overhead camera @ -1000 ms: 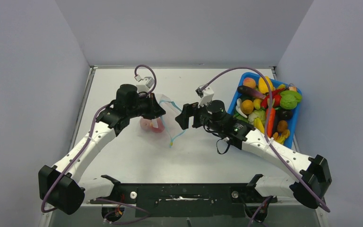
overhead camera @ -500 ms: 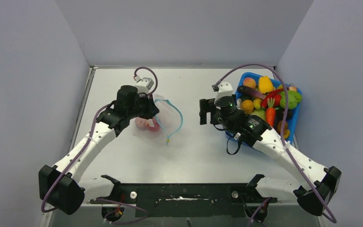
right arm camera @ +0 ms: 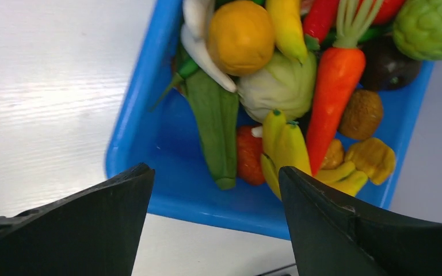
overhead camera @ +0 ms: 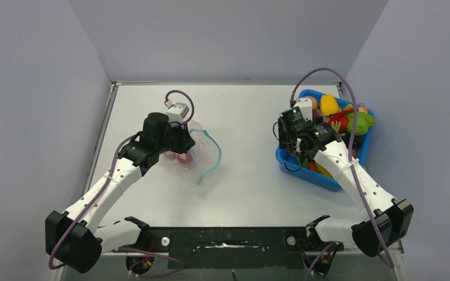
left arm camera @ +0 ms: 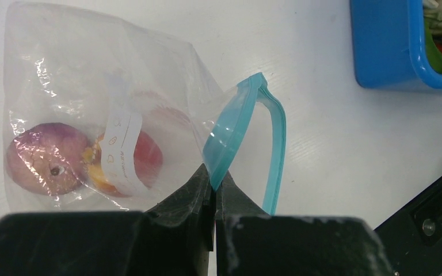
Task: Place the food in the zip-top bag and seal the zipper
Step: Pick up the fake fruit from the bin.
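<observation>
The clear zip-top bag (left arm camera: 80, 75) lies on the white table with its mouth standing open. My left gripper (left arm camera: 214, 187) is shut on the light blue zipper (left arm camera: 230, 132) at the mouth's near edge. Inside the bag sit a purple-pink round fruit (left arm camera: 46, 158) and a red fruit (left arm camera: 147, 155). From above, the left gripper (overhead camera: 184, 140) holds the bag (overhead camera: 196, 146) left of centre. My right gripper (right arm camera: 214, 168) is open and empty above the near-left corner of the blue bin (right arm camera: 149, 115). More food fills the bin: an orange (right arm camera: 240, 35), a carrot (right arm camera: 334, 86), bananas (right arm camera: 288, 149).
The blue bin (overhead camera: 328, 181) stands at the table's right edge, close to the right wall, with my right gripper (overhead camera: 297, 149) over it. A green pod (right arm camera: 216, 126) and a pale cabbage (right arm camera: 279, 86) lie under the open fingers. Grey walls enclose the table on three sides.
My right arm swung away from the bag to the right and now hangs over the bin, its jaws slightly narrower. The left gripper shifted a little with the bag, whose mouth hangs looser.
</observation>
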You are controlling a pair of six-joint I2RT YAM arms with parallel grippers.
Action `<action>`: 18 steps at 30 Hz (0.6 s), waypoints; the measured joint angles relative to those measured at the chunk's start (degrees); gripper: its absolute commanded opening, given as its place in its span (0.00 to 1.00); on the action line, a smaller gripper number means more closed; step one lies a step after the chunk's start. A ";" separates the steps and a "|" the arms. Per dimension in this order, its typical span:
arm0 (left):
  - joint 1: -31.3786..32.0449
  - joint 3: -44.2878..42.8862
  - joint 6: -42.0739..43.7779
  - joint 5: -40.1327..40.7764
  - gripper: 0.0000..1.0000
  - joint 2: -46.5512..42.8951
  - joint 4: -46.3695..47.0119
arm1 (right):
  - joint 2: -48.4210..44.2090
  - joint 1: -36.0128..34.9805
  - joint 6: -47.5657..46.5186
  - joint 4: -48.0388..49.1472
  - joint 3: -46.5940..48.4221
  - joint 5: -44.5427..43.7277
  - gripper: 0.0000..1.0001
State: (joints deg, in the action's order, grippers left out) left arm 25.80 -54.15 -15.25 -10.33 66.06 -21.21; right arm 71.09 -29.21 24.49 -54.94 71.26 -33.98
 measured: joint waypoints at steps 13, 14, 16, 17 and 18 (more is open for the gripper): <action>0.00 0.44 -0.04 -0.85 0.00 -1.36 0.90 | 1.55 18.64 -7.48 -1.86 -2.71 3.56 0.63; 0.00 0.44 -0.04 -0.87 0.00 -1.36 0.90 | 1.55 19.80 -8.17 -1.57 -3.45 4.37 0.62; 0.00 0.44 -0.04 -0.87 0.00 -1.36 0.90 | 1.55 21.22 -9.55 -0.79 -4.70 6.21 0.60; 0.00 0.44 -0.07 -0.90 0.00 -1.36 0.90 | 1.53 21.90 -10.29 -0.20 -5.35 7.32 0.60; 0.00 0.44 -0.07 -0.90 0.00 -1.36 0.90 | 1.51 22.53 -11.02 0.37 -5.95 8.39 0.60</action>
State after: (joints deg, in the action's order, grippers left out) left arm 25.80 -53.71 -15.31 -11.22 64.71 -20.32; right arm 72.60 -6.68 13.47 -54.57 65.32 -25.58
